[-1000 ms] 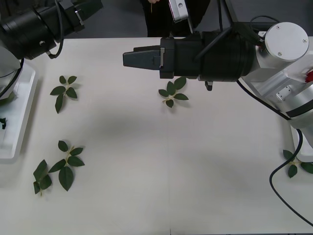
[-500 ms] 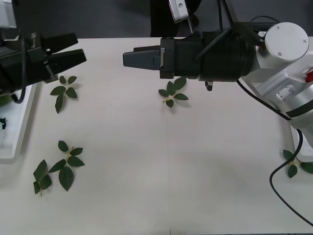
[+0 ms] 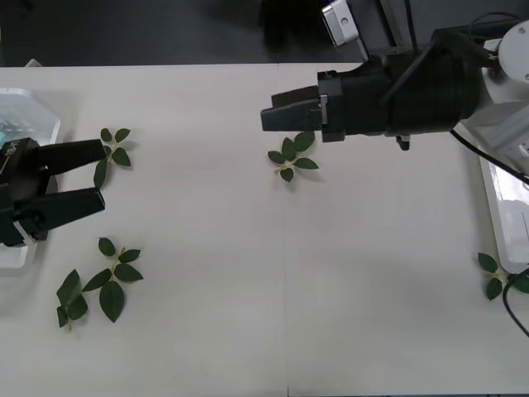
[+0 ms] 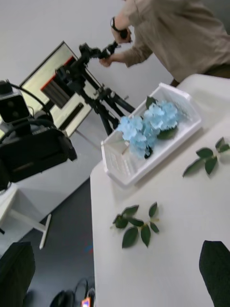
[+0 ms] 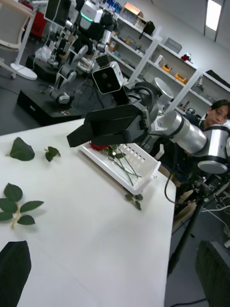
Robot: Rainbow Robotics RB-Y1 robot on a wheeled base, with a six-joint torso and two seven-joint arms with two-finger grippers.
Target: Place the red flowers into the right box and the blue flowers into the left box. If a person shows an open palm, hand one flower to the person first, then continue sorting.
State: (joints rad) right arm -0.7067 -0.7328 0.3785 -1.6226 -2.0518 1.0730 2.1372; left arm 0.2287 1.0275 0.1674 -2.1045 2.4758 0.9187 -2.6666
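The blue flowers (image 4: pixel 147 124), fluffy pale sky-blue hydrangea heads, lie in the left box (image 4: pixel 125 171), a shallow white plastic tray at the table's left edge; red flowers (image 5: pixel 100 146) on thin green stems lie in the right box (image 5: pixel 143 166), a matching white tray. Only loose green leaf sprigs (image 3: pixel 291 157) lie on the white table (image 3: pixel 273 273). The left gripper (image 3: pixel 92 175) hovers beside its tray, jaws apart and empty; the right gripper (image 3: pixel 277 114), jaws also apart, hangs over a sprig. The risk is a gripper mistaking a sprig for a flower and boxing it.
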